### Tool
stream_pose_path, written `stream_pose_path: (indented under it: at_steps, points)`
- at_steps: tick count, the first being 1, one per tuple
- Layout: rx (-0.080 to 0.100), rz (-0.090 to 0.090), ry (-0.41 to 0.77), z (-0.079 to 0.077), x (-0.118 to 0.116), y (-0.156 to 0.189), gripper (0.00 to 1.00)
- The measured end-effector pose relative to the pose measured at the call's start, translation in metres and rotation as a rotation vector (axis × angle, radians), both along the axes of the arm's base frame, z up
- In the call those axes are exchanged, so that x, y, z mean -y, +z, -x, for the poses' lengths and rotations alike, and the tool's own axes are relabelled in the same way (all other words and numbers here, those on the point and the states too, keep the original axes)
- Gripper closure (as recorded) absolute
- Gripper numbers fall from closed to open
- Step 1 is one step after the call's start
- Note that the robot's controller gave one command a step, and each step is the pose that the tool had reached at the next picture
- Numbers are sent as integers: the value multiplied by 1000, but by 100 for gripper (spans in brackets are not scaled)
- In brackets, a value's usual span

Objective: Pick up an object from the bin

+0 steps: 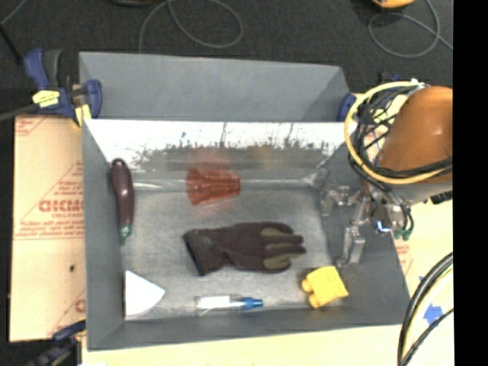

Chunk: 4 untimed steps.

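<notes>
**Tool at 3 o'clock, yellow block closest**

I have the tool (352, 242) by the right wall of the bin (229, 82), at 3 o'clock. I can't tell if it is open or closed, and I see nothing in it.

The nearest thing is the yellow block (325, 286) at 5 o'clock, just beside the tool but apart from it. The dark glove (242, 248) lies flat at centre with its fingertips toward 3 o'clock, near the tool but not touching.

The rest is well apart:
- red cup (212, 185) at 12
- maroon stick (122, 193) at 9
- white wedge (141, 292) at 7
- pen (229, 304) at 6

My call on handling:
- **Block:** it looks stiff, light and probably smooth plastic. I would close on two flat opposite sides, mid-body, not on the knob at its left end. It sits near the corner, so room on the wall side may be tight.
- **Glove:** it is soft and limp and would sag, so pinch a fold at the cuff.
</notes>
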<state>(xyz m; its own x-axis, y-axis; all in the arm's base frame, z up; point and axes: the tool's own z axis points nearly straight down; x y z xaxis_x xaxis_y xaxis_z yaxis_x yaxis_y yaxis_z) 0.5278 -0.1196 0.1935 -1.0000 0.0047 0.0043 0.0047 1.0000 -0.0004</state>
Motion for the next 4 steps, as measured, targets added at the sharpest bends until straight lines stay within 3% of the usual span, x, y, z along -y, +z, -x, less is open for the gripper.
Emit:
stream_pose_path:
  at_steps: [1, 2, 3, 4]
  points:
    - [8, 2, 3, -2, 0, 4, 0]
    - [16, 3, -36, 8, -10, -30, 0]
    - [8, 2, -1, 14, -37, -78, 0]
    - [10, 1, -45, -31, -55, -76, 0]
